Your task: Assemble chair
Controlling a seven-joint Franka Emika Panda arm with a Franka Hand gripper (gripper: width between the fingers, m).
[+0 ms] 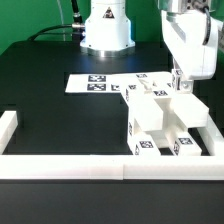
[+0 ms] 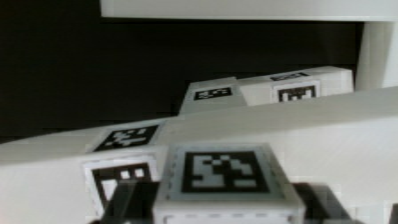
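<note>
claw (image 1: 181,84): clenched on a tagged white block (image 2: 217,172), dark fingers (image 2: 125,207) on either side of it | chair (image 1: 160,122): part-built white pieces in the corner of the border wall (image 1: 60,166), exterior view's right | claw: over the chair's far edge | marker board (image 1: 98,83): flat on black table (image 1: 40,100), beside the chair
</note>
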